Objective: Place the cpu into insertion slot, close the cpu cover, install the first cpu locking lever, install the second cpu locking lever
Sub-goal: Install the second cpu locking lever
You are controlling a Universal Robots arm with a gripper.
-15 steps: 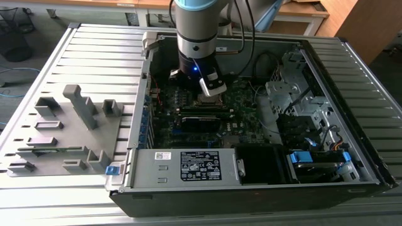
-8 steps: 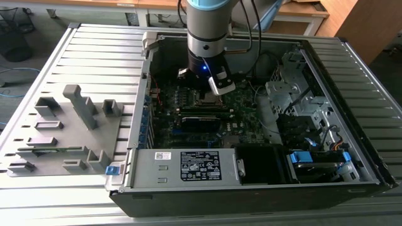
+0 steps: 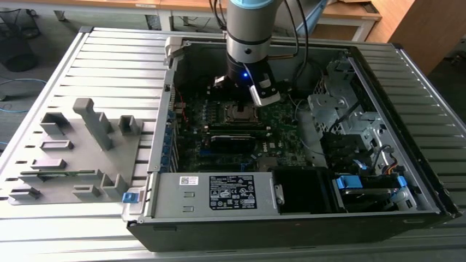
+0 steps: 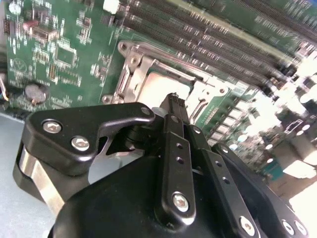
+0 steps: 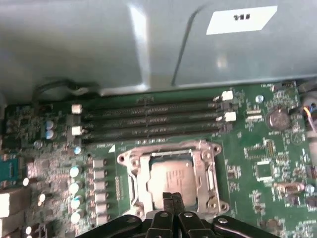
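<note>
The claw [image 5: 172, 199], fingers pressed together and empty, hovers over the cpu [image 5: 171, 174]. The cpu cover [image 5: 205, 171] lies closed around it. The exterior view adds the open computer case [image 3: 407, 180].

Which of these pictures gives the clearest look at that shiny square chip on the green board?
The first wrist view: the cpu faces the camera squarely inside the cpu cover. The second wrist view shows it slanted, partly behind the gripper. In the exterior view it is a tiny square below the arm.
</note>
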